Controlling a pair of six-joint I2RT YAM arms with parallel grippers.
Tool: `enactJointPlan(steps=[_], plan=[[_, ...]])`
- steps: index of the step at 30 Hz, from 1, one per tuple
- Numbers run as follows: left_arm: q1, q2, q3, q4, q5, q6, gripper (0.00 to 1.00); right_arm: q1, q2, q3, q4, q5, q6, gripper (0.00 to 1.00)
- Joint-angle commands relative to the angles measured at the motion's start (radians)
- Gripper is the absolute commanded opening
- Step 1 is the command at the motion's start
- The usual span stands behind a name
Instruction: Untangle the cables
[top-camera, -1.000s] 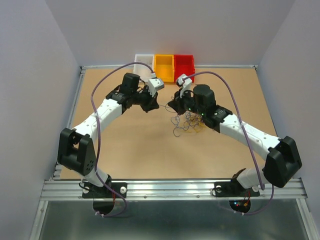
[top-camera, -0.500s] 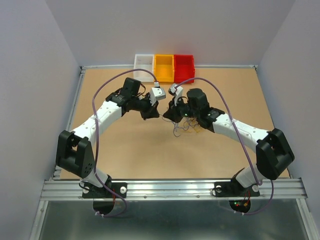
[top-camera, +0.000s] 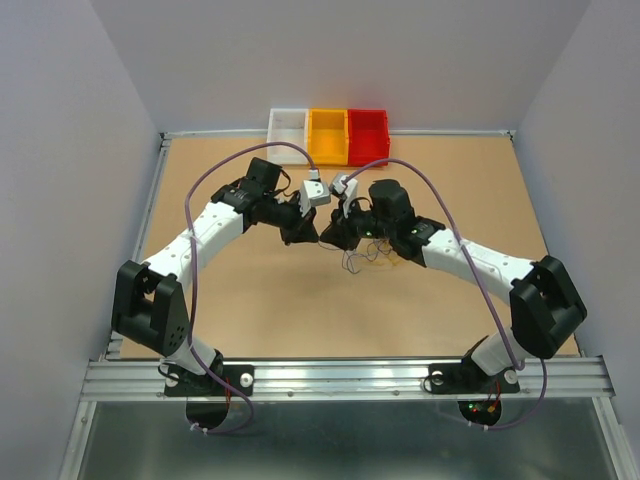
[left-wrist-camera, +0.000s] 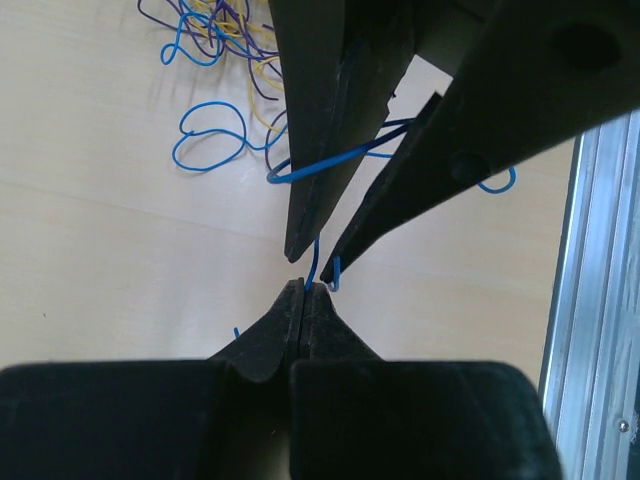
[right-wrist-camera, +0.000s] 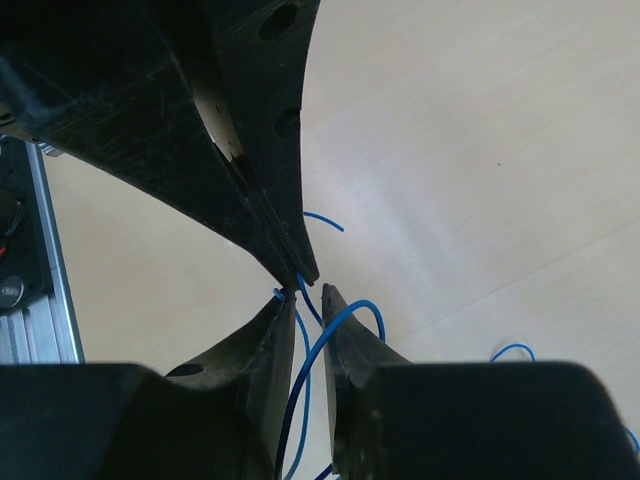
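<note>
left gripper (left-wrist-camera: 303, 293) clenched on end of thin blue wire (left-wrist-camera: 313, 255) | right gripper (right-wrist-camera: 308, 295) tip-to-tip with it, jaws slightly apart, wire threading the gap | wire's long axis leads to tangled bunch of loopy cables (top-camera: 372, 256) on right arm's side

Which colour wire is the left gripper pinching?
The blue wire: its end is clamped by the shut left gripper. The purple and yellow wires lie loose on the table beyond.
</note>
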Motion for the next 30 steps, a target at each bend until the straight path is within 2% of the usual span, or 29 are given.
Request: enactJointPlan(steps=[1,5,6,7,8,11,24,26,28,30], plan=[[-0.005,-0.030,0.026,-0.023,0.047,0.021,0.00,0.019,0.016,0.005,0.040,-0.038,-0.035,0.24],[-0.003,-0.030,0.027,-0.025,0.053,0.021,0.00,0.028,0.028,0.008,0.038,-0.037,-0.039,0.25],[-0.004,-0.030,0.029,-0.025,0.053,0.021,0.00,0.031,0.032,0.011,0.038,-0.023,-0.038,0.17],[-0.005,-0.030,0.027,-0.025,0.055,0.022,0.00,0.030,0.038,0.013,0.040,-0.019,-0.038,0.13],[-0.005,-0.031,0.030,-0.026,0.059,0.025,0.00,0.031,0.041,0.016,0.040,-0.025,-0.038,0.15],[-0.004,-0.045,0.026,-0.022,0.061,0.022,0.00,0.031,0.056,0.019,0.040,-0.035,-0.038,0.28],[0.011,-0.091,0.012,0.000,0.093,0.010,0.00,0.033,0.076,0.011,0.044,-0.048,-0.069,0.31],[0.012,-0.093,0.014,-0.014,0.108,0.021,0.00,0.033,0.078,0.008,0.055,-0.074,-0.072,0.27],[0.014,-0.088,0.023,-0.026,0.130,0.027,0.00,0.033,0.075,0.003,0.066,-0.098,-0.069,0.27],[0.015,-0.080,0.024,-0.031,0.130,0.030,0.00,0.033,0.070,-0.003,0.083,-0.109,-0.061,0.11]])
